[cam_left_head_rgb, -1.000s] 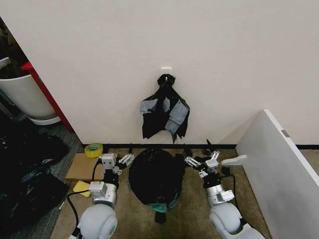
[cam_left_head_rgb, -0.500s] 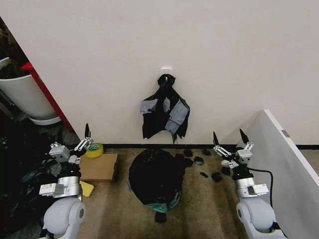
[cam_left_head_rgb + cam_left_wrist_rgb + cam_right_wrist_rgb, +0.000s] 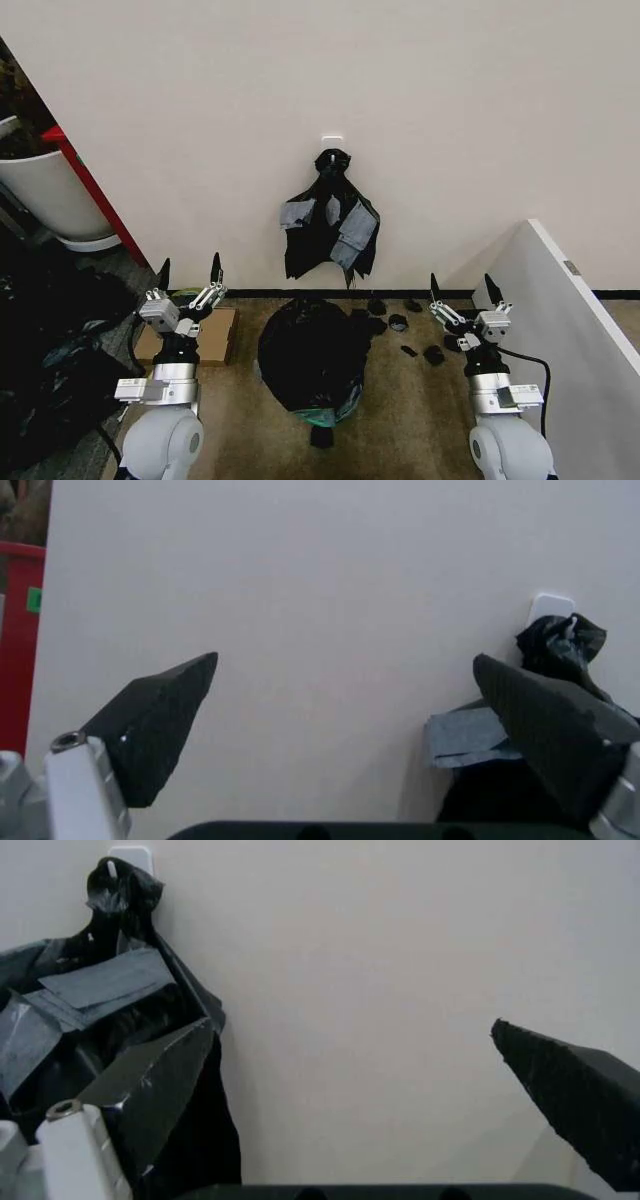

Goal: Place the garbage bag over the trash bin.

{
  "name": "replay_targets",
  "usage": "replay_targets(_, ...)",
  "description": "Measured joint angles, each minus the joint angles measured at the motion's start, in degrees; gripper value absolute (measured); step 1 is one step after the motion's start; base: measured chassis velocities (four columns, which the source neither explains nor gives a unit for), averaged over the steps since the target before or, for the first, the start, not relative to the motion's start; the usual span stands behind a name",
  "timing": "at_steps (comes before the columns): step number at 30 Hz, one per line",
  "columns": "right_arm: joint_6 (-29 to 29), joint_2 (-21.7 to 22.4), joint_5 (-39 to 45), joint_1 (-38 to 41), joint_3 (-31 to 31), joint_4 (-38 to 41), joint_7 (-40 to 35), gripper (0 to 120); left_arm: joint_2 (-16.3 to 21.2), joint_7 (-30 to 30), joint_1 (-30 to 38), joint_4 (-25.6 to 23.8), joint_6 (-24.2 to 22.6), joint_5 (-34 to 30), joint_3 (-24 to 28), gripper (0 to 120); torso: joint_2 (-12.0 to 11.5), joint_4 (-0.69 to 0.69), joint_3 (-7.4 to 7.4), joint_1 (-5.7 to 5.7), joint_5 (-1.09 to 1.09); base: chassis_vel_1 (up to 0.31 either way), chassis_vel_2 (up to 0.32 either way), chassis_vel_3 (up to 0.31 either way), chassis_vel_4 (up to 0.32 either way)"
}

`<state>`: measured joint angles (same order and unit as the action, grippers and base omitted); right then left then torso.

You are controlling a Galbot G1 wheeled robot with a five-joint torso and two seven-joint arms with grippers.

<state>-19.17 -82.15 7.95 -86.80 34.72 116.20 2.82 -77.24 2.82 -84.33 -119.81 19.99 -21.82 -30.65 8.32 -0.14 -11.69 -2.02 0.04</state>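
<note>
garbage bag (image 3: pixel 312 362) looks draped over the trash bin (image 3: pixel 322 409) — seems near done. left gripper (image 3: pixel 188 275) and right gripper (image 3: pixel 463 291) both spread, empty, well apart from it. next call: check the hem.

bare carpet (image 3: pixel 235 400) either side of the garbage bag (image 3: pixel 312 355) — cardboard box (image 3: pixel 205 335) left, white panel (image 3: pixel 560 320) right, black scraps (image 3: pixel 405 335) also right
</note>
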Motion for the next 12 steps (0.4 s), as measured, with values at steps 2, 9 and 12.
replay_targets(2, 0.0, -0.1, 0.4, -0.2, -0.1, 0.2, 0.0, 100, 0.1, 0.1, 0.1, 0.1, -0.2, 0.0, 0.1, 100, 0.0, -0.01, 0.0, 0.0, 0.0, 0.0, 0.0, 0.0, 0.0)
replay_targets(9, -1.6, -0.3, 0.2, -0.4, 0.2, -0.3, 1.0, 100, 0.4, 0.4, 0.5, 0.1, -1.2, 0.1, 1.9, 100, 0.0, 0.0, 0.0, 0.0, 0.01, 0.0, 0.0, 0.0, 0.0)
replay_targets(12, -2.5, -0.5, -0.3, -0.4, 0.6, -0.7, 1.8, 100, 0.6, 0.9, 0.3, -0.2, -1.2, 0.4, 2.7, 100, 0.0, 0.0, 0.0, 0.0, 0.0, 0.0, 0.0, 0.0, 0.0)
